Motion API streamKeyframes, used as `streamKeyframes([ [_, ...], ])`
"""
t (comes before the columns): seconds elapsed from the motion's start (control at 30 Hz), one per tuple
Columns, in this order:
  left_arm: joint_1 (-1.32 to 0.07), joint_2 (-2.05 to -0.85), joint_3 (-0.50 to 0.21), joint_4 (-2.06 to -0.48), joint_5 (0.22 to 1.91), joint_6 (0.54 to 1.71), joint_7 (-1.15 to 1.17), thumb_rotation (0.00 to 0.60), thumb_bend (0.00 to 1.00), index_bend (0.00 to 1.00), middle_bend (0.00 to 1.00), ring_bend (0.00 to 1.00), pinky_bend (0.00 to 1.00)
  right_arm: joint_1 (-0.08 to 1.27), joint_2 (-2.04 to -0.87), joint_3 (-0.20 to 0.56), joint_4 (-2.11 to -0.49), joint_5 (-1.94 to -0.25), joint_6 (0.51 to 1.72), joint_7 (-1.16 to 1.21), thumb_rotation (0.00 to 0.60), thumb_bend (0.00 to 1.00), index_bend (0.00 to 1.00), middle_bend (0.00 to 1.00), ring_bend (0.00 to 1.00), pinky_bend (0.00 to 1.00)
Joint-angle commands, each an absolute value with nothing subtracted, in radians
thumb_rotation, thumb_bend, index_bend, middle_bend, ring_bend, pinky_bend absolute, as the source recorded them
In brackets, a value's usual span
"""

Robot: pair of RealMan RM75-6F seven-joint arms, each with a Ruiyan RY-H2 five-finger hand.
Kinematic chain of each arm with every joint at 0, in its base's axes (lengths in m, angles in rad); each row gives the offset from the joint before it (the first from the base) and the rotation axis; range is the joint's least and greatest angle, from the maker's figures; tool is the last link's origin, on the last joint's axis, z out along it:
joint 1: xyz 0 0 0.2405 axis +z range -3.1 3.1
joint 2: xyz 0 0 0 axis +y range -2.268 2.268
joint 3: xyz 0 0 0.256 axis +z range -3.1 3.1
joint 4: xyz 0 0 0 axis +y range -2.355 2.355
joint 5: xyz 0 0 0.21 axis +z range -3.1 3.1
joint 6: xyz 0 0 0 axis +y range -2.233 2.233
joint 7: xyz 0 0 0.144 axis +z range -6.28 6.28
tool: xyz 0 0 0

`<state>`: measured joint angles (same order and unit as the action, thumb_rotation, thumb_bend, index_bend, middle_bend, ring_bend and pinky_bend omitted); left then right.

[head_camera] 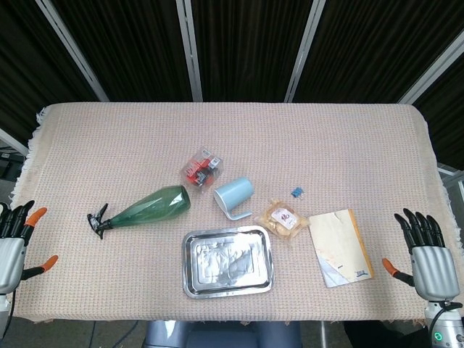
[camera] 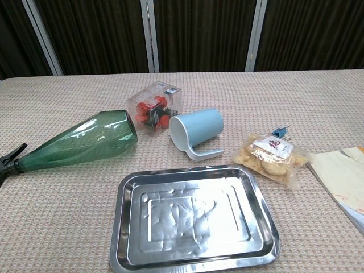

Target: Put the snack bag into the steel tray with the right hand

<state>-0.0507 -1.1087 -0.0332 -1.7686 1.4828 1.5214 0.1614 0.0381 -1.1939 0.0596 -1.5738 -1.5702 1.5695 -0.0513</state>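
Reaching from the lower right, my right hand (head_camera: 431,259), empty with fingers spread, should cross the booklet (head_camera: 339,246) to grip the snack bag (head_camera: 283,218), lying just right of the steel tray (head_camera: 228,262), without crushing it.

Bright, even overhead light; sharp frames, soft shadows.

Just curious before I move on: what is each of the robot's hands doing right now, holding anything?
Left hand: open, holding nothing, at the table's edge.
Right hand: open, holding nothing, apart from the snack bag.
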Motion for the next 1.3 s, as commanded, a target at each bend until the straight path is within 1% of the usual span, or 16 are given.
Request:
streamKeyframes([
  [0.03, -0.050, -1.109, -0.032, -1.767, 1.484, 1.522, 0.160, 0.600, 0.07, 0.13, 0.00, 0.00, 0.00, 0.047, -1.188, 0.059, -1.584, -1.579, 1.560, -0.035, 0.600, 0.14, 0.08, 0.03, 0.00, 0.04],
  [0.13, -0.052, -1.112, -0.032, -1.766, 1.486, 1.519, 0.158, 0.600, 0.07, 0.13, 0.00, 0.00, 0.00, 0.068, -1.186, 0.060, -1.599, -1.591, 1.536, 0.003, 0.600, 0.14, 0.08, 0.03, 0.00, 0.04],
  [0.23, -0.054, -1.115, -0.035, -1.765, 1.485, 1.518, 0.154, 0.600, 0.07, 0.13, 0.00, 0.00, 0.00, 0.107, -1.179, 0.059, -1.622, -1.612, 1.486, 0.057, 0.600, 0.13, 0.08, 0.02, 0.00, 0.04],
  [0.43, -0.057, -1.116, -0.035, -1.764, 1.488, 1.514, 0.156, 0.600, 0.07, 0.13, 0.00, 0.00, 0.00, 0.219, -1.164, 0.086, -1.675, -1.622, 1.345, 0.143, 0.600, 0.09, 0.07, 0.02, 0.00, 0.04],
  [0.57, -0.057, -1.113, -0.034, -1.767, 1.487, 1.513, 0.161, 0.600, 0.07, 0.13, 0.00, 0.00, 0.00, 0.314, -1.159, 0.113, -1.695, -1.584, 1.200, 0.189, 0.600, 0.05, 0.05, 0.01, 0.00, 0.04],
  [0.67, -0.056, -1.111, -0.036, -1.768, 1.478, 1.512, 0.166, 0.600, 0.07, 0.13, 0.00, 0.00, 0.00, 0.391, -1.169, 0.136, -1.695, -1.516, 1.070, 0.188, 0.600, 0.01, 0.03, 0.00, 0.00, 0.04],
  [0.7, -0.056, -1.110, -0.035, -1.768, 1.475, 1.509, 0.168, 0.600, 0.07, 0.13, 0.00, 0.00, 0.00, 0.413, -1.174, 0.140, -1.694, -1.495, 1.031, 0.179, 0.600, 0.00, 0.02, 0.00, 0.00, 0.05],
  [0.73, -0.058, -1.109, -0.036, -1.769, 1.469, 1.502, 0.173, 0.600, 0.07, 0.13, 0.00, 0.00, 0.00, 0.454, -1.195, 0.151, -1.683, -1.450, 0.957, 0.166, 0.600, 0.00, 0.02, 0.00, 0.00, 0.05],
  [0.8, -0.061, -1.109, -0.039, -1.770, 1.465, 1.498, 0.177, 0.600, 0.07, 0.13, 0.00, 0.00, 0.00, 0.486, -1.213, 0.161, -1.675, -1.404, 0.907, 0.141, 0.600, 0.00, 0.01, 0.00, 0.00, 0.05],
  [1.0, -0.068, -1.112, -0.041, -1.772, 1.463, 1.489, 0.184, 0.600, 0.07, 0.13, 0.00, 0.00, 0.00, 0.548, -1.263, 0.172, -1.653, -1.321, 0.834, 0.068, 0.600, 0.00, 0.01, 0.00, 0.00, 0.06],
  [1.3, -0.067, -1.115, -0.040, -1.763, 1.452, 1.485, 0.181, 0.600, 0.08, 0.13, 0.00, 0.00, 0.00, 0.604, -1.321, 0.178, -1.614, -1.227, 0.789, -0.018, 0.600, 0.00, 0.01, 0.00, 0.00, 0.06],
])
